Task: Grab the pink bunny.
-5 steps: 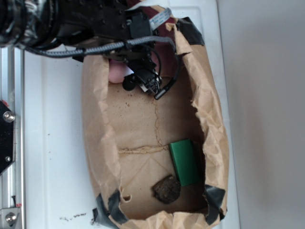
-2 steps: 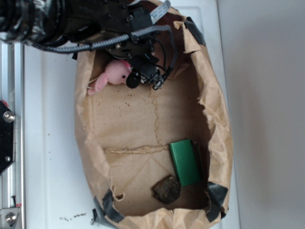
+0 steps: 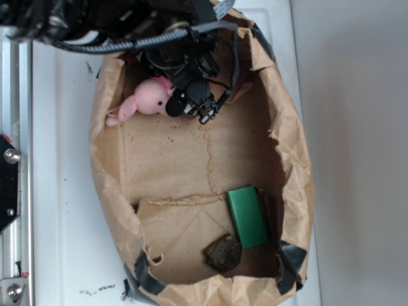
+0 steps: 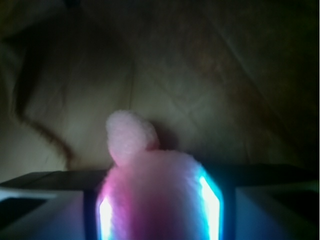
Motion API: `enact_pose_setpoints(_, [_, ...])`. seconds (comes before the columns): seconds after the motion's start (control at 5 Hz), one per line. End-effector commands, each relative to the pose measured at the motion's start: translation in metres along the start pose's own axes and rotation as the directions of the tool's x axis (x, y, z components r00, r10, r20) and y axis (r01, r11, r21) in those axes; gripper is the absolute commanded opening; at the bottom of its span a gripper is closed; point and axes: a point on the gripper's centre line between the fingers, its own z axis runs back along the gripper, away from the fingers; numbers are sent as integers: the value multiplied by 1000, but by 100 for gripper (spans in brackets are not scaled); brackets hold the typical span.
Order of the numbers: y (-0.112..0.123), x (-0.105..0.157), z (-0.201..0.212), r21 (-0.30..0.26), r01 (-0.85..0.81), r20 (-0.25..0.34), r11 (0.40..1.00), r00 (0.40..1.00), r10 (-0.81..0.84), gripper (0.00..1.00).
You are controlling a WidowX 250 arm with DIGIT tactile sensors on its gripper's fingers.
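A white table (image 3: 64,191) carried an open brown paper bag (image 3: 296,166), its corners patched with dark tape, which filled most of the surface. At about seven o'clock from the bag, small dark crumbs (image 3: 95,291) lay scattered on the bare white top.
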Motion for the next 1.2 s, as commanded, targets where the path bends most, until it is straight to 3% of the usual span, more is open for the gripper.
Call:
enact_pose_setpoints(0.0, [-24,4,75,-145,307,30,941,952,-306,0])
enact_pose_setpoints(0.4, [-56,-24,127,-185,534,17,825,841,-540,0])
enact_pose_setpoints(0.6, [-71,-25,144,-206,589,48,781,804,-593,0])
enact_pose_setpoints(1.0, [-88,-12,160,-227,611,67,758,787,-614,0])
